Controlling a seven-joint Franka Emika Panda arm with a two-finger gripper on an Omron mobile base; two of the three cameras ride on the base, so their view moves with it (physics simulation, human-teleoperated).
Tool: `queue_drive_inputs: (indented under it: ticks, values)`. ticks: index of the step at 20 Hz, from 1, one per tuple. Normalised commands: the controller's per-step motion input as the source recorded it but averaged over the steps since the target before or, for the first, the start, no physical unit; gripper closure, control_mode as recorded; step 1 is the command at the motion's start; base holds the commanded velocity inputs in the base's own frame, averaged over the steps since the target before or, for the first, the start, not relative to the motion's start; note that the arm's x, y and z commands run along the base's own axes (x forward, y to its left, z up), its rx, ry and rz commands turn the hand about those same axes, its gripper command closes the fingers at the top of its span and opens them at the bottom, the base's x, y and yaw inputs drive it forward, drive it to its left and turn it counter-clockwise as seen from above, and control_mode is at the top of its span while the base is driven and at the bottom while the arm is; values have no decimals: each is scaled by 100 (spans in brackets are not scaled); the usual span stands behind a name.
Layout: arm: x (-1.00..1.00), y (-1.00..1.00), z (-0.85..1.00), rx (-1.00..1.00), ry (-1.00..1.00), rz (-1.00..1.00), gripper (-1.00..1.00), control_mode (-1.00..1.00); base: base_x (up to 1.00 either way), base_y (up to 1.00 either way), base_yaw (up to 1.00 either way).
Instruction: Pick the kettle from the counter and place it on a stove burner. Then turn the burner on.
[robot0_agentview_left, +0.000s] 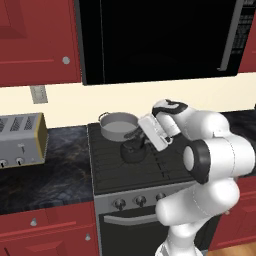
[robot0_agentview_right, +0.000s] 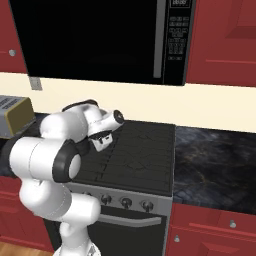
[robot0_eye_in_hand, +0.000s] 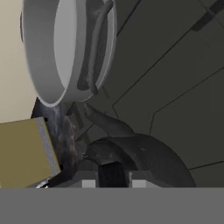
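Your kettle (robot0_agentview_left: 133, 151) sits on the stove (robot0_agentview_left: 107, 170), near its middle toward the left side, just in front of the silver pot (robot0_agentview_left: 118, 125) at the back-left corner. In the hand view the kettle's (robot0_eye_in_hand: 144, 157) spout points toward the pot (robot0_eye_in_hand: 65, 52), and its body is round, with no clear long axis. The gripper (robot0_agentview_left: 144, 139) is right over the kettle, but you cannot tell whether the jaws are apart or clamped on it. The stove's right half lies bare, with open grate out to its right edge. The toaster (robot0_agentview_left: 20, 140) stands on the surface (robot0_agentview_left: 50, 170) left of the stove, well apart. Microwave (robot0_agentview_right: 100, 40) panel text is too small to read.
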Motion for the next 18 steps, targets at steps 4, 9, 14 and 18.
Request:
queue_drive_inputs:
  ticks: [4, 9, 14, 18]
  values:
    - [3, 11, -14, 11, 0, 0, 100, -100, 0, 0, 0]
    - [12, 19, -12, 7, 0, 0, 100, -100, 0, 0, 0]
    - [6, 10, -4, -1, 0, 0, 100, -100, 0, 0, 0]
    - [0, 1, 0, -5, 0, 0, 100, -100, 0, 0, 0]
